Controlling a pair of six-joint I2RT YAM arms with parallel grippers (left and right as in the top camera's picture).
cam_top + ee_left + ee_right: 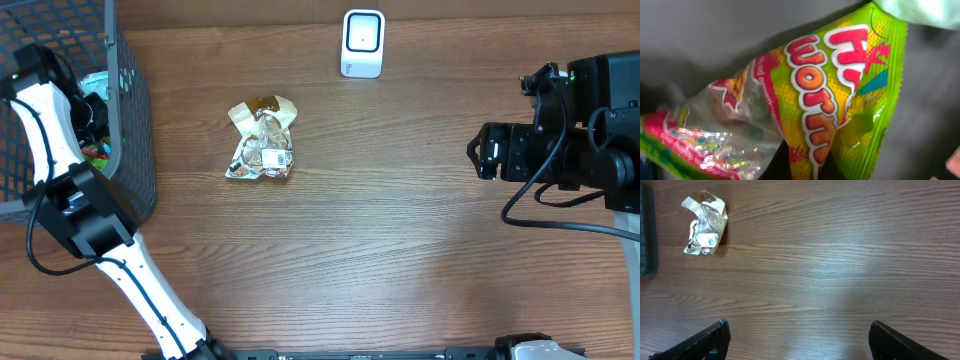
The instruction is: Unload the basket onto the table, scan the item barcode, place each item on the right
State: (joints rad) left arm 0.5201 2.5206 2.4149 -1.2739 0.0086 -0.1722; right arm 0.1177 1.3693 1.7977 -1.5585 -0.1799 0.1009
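My left gripper [92, 112] reaches down inside the dark wire basket [135, 130] at the table's left edge. In the left wrist view it fills the frame with a green and yellow gummy worm bag [840, 95], and the gripper [812, 170] is shut on the bag's lower edge, a dark finger on each side. The white barcode scanner [362, 43] stands at the back centre of the table. My right gripper [481, 152] hovers open over bare wood at the right, its fingers [695, 345] wide apart with nothing between them.
A crumpled clear snack packet [263, 140] with a white label lies on the wood between basket and scanner, also in the right wrist view [704, 222]. Other colourful packets lie in the basket. The basket's corner [646, 230] shows at the left.
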